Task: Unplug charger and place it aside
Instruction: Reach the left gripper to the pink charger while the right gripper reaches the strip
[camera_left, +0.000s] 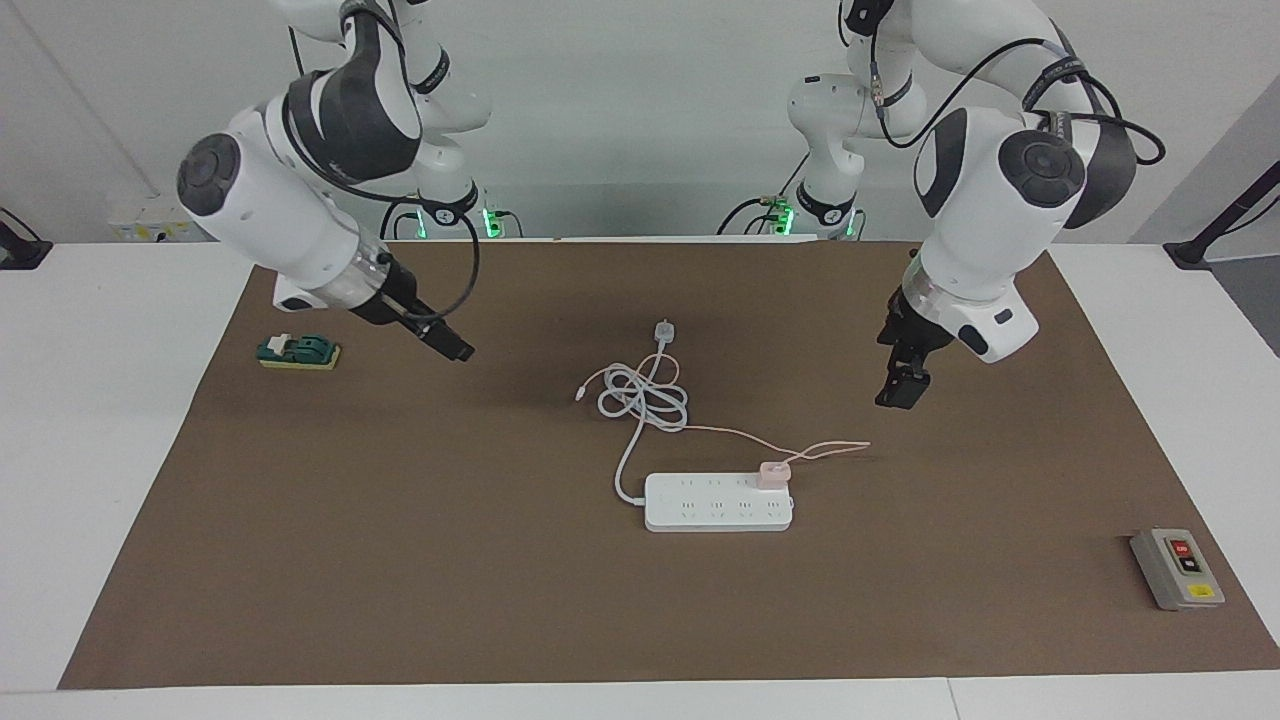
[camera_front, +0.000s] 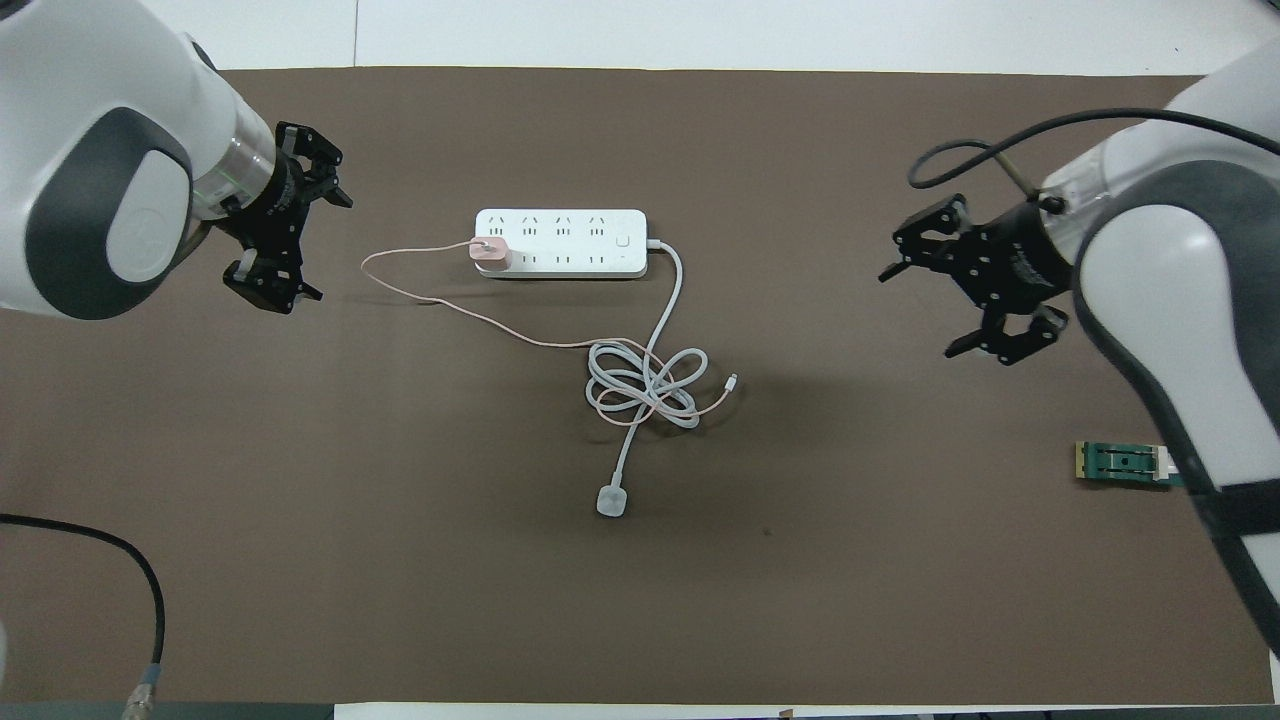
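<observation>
Both grippers, left (camera_front: 312, 245) and right (camera_front: 915, 310), hover w/ fingers spread, empty, well apart from small pale-pink cube charger (camera_left: 773, 472), plugged in long white plastic power strip (camera_left: 718, 512). Overhead view shows spread; facing view edge-on.

The charger (camera_left: 773, 472) sat plugged into the strip's (camera_left: 718, 502) end toward the left arm, nothing above it. Its cable (camera_left: 830, 449) looped over the mat (camera_left: 400, 560) just beside it; the cord coil (camera_left: 645, 398) lay nearer the robots.

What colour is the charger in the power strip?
Pale pink charger; the overhead view shows it best.
</observation>
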